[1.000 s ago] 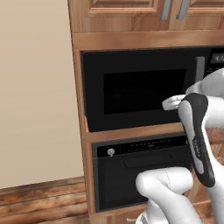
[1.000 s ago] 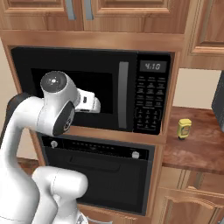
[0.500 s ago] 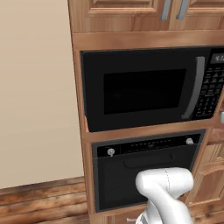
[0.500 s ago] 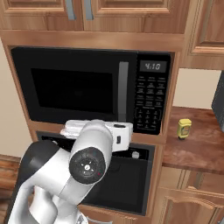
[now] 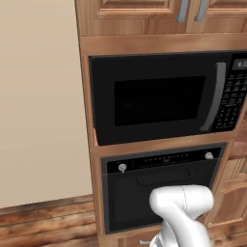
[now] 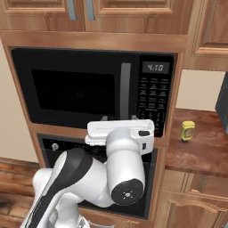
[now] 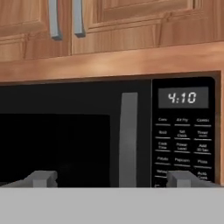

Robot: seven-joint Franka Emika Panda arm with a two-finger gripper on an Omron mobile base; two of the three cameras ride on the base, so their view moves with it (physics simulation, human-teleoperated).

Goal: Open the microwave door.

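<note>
You have the microwave (image 6: 95,91) across the middle of the right base view, set into wood cabinetry, and across the upper right of the left base view. Its microwave door (image 5: 157,99) is shut flat against the front, a glossy black panel with a dark window (image 5: 159,100). The curved grey handle (image 6: 125,91) runs upright at the door's right edge, just beside the keypad strip (image 6: 153,100); the display (image 7: 183,97) above the keys reads 4:10.

In the hand view the end effector (image 7: 111,179) sits at the bottom of the frame with its two grey fingertips (image 7: 41,178) set wide apart, nothing between them. The handle stands in the middle of the frame between the two tips, apart from them; you cannot tell how far in front it lies. In the right base view the white hand (image 6: 120,132) is across the lower edge of the microwave, in front of the top of the black oven (image 6: 147,187).

The oven's round silver knobs (image 5: 122,167) show in the lower middle of the left base view. At the right of the right base view, a small yellow jar (image 6: 187,131) stands on the wooden worktop (image 6: 196,151). Two grey cabinet pulls (image 7: 65,17) hang at the upper left of the hand view.
</note>
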